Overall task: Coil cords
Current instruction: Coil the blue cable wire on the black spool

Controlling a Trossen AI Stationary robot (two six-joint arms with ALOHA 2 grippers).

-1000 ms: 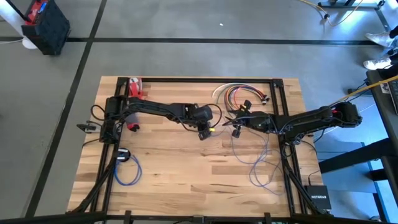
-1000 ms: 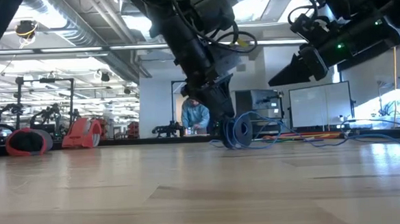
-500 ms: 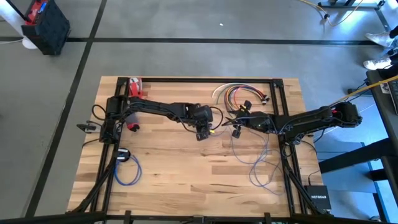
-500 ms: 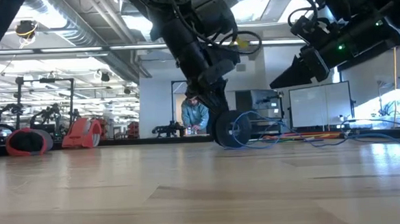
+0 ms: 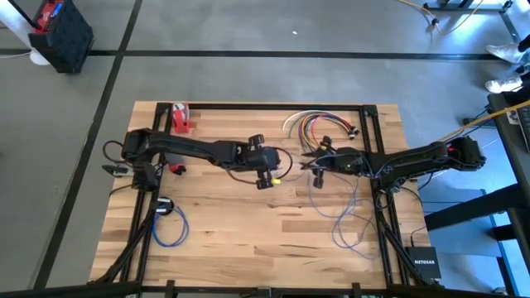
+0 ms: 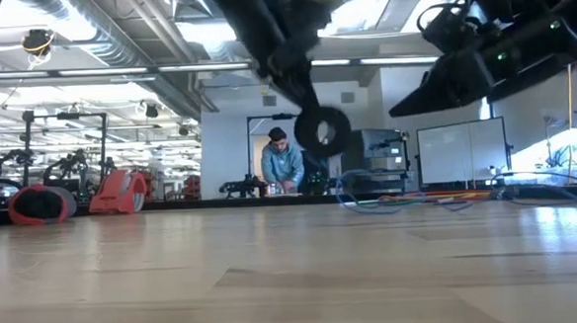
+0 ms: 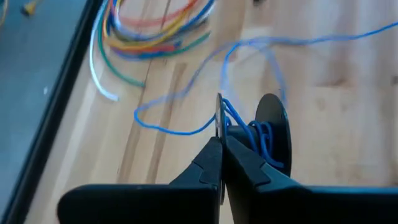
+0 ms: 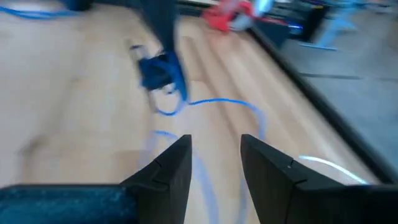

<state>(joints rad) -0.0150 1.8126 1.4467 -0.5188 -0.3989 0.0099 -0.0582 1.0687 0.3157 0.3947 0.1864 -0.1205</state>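
A black round spool [image 6: 322,130] wound with blue cord [image 7: 264,134] hangs above the table's middle, with my left gripper [image 5: 267,179] shut on it. The cord's loose length [image 5: 348,217] trails off the spool and lies in loops on the wood to the right. My right gripper [image 5: 313,163] stands open just right of the spool, above that cord, with nothing between its fingers [image 8: 168,165]. A bundle of red, orange, yellow, green and white cords [image 5: 319,124] lies at the far edge. A second blue coil [image 5: 170,230] rests flat at the near left. My left gripper [image 7: 221,134] pinches a thin edge [image 7: 218,109] at the side of the spool between its two shut fingers, beside the wound blue turns. The fingers slant down from the table's left. The spool hangs clear of the table, and the cord runs slack from it.
Black frame rails [image 5: 265,107] run along the far edge and down both sides. A red object [image 5: 180,118] sits at the far left corner, and a small dark piece [image 5: 163,207] lies beside the near-left coil. A person [image 6: 282,167] stands in the room beyond.
My left gripper has risen and rolled a little, carrying the spool with it. The spool stood on the table a second ago and now hangs clear above it, with the blue cord still trailing onto the wood. The right gripper has shifted and turned a little.
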